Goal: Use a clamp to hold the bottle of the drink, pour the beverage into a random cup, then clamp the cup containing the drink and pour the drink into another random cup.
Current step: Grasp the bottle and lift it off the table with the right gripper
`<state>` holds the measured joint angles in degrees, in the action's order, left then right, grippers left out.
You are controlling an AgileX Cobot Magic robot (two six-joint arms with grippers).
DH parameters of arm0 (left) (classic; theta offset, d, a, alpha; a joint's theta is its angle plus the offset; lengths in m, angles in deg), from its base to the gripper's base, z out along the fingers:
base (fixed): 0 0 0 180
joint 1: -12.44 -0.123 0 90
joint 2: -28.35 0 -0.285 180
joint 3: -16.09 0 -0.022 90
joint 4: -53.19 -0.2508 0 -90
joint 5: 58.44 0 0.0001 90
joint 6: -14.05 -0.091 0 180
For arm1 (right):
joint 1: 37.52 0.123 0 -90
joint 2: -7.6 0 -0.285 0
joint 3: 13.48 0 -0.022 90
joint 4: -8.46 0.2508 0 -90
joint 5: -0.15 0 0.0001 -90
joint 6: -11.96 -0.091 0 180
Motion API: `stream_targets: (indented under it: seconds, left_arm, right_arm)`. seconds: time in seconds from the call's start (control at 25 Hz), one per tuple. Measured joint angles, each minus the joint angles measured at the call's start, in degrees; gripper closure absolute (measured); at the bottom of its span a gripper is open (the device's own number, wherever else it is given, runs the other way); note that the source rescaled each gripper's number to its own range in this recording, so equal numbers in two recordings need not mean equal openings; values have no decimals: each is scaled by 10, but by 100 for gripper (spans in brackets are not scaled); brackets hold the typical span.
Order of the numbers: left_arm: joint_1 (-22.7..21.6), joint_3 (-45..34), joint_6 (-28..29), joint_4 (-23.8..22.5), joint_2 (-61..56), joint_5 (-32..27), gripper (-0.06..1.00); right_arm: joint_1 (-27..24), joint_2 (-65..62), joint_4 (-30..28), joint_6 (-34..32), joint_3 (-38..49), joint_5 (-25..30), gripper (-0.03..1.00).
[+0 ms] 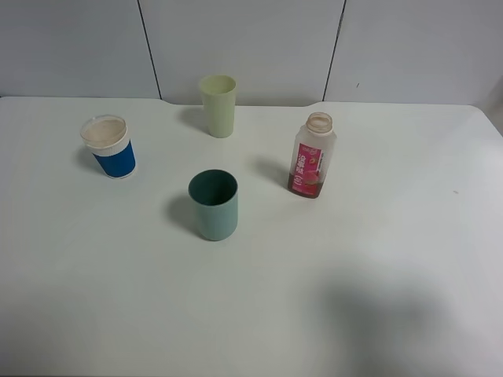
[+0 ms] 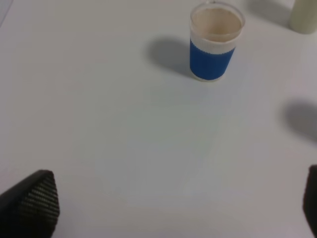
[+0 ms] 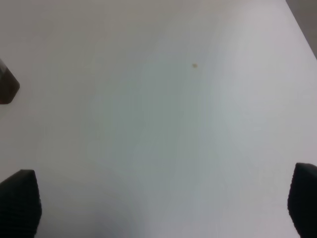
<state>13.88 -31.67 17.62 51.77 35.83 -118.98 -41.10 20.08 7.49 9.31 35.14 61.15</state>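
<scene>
Nearest of all, seen only from the wrists: left gripper (image 2: 171, 203), black textured fingers (image 2: 29, 206) spread wide, released, with only white tabletop (image 1: 377, 275) between them; right gripper (image 3: 161, 201) likewise wide apart and empty-handed, hovering above tabletop marked by one tiny brownish speck (image 3: 194, 65). Next, near mid-tabletop in the high view, upright and taken here as landmark: plain pale teal-green tumbler (image 1: 213, 206) with darker teal inside, contents impossible to tell from this angle. Farther back and off to the right of the tumbler, well apart from it: small clear plastic bottle (image 1: 313, 157) with pink-red label, upright, wide neck open, thin reddish-brown beverage (image 1: 305, 187) low in its base. At the edge of the right wrist view, a dark corner (image 3: 6, 87), perhaps that bottle's base, too cropped to tell. Farther back and to the left of the tumbler, also well apart: short white cup (image 1: 109, 147) with wide blue band, clear rim and pinkish-beige inside, upright, ahead of the left gripper in its wrist view. Farthest, straight behind the tumbler, near the tabletop's back edge: taller pale yellow-green cup (image 1: 218, 104), upright.
</scene>
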Motion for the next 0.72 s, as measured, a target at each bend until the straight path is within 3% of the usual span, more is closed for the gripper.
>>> stream_targets:
  seconds: [0.36, 0.72]
  left_arm:
    - [0, 0, 0, 0, 0, 0, -5]
    - [0, 0, 0, 0, 0, 0, -5]
  right_arm:
    - [0, 0, 0, 0, -2, -4, -3]
    - [0, 29, 0, 1, -60, -79, -3]
